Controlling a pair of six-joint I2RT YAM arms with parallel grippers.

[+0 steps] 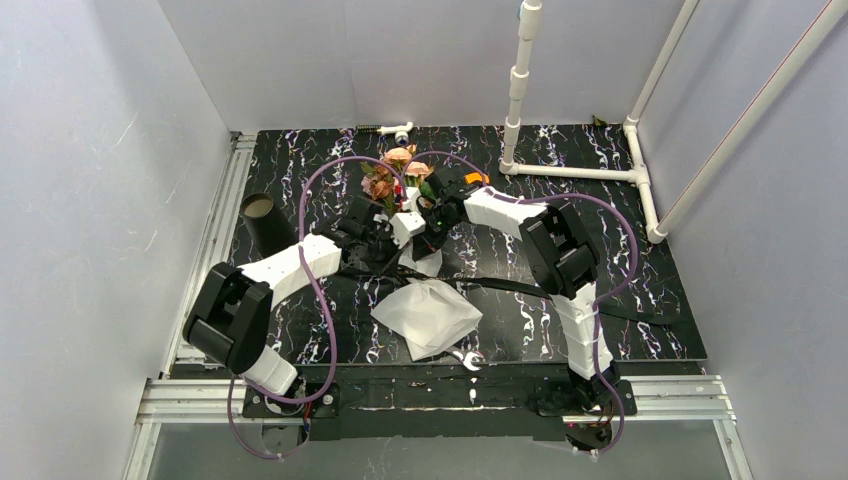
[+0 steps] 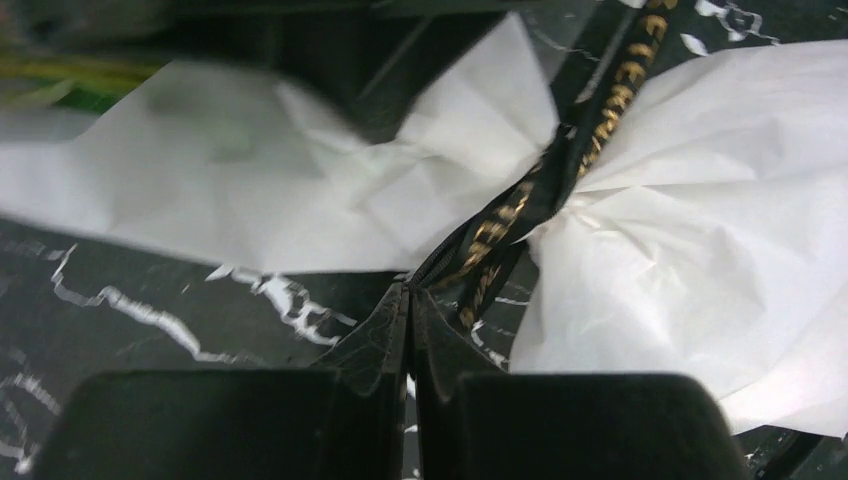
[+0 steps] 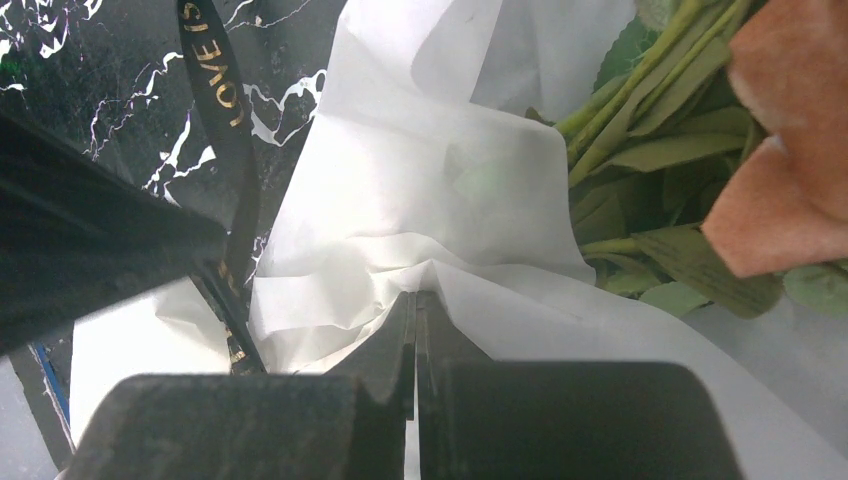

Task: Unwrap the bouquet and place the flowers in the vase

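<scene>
The bouquet (image 1: pixel 398 172) lies mid-table, pink, peach and rust roses pointing to the back, its white wrap (image 3: pixel 430 180) crumpled around the green stems (image 3: pixel 640 100). A peach rose (image 3: pixel 790 150) fills the right wrist view's right edge. My left gripper (image 2: pixel 410 290) is shut on the black gold-lettered ribbon (image 2: pixel 530 200), which runs from its tips up to the knot in the wrap. My right gripper (image 3: pixel 415 296) is shut on a fold of the white wrap. Both grippers meet at the bouquet's lower part (image 1: pixel 405 232). The black vase (image 1: pixel 262 220) stands at the left, apart from both arms.
The flared bottom end of the bouquet's white wrap (image 1: pixel 430 315) lies near the front, a small wrench (image 1: pixel 468 358) beside it. A white pipe frame (image 1: pixel 580 172) stands at the back right. A black strap (image 1: pixel 520 288) crosses the table under the right arm. Grey walls enclose the table.
</scene>
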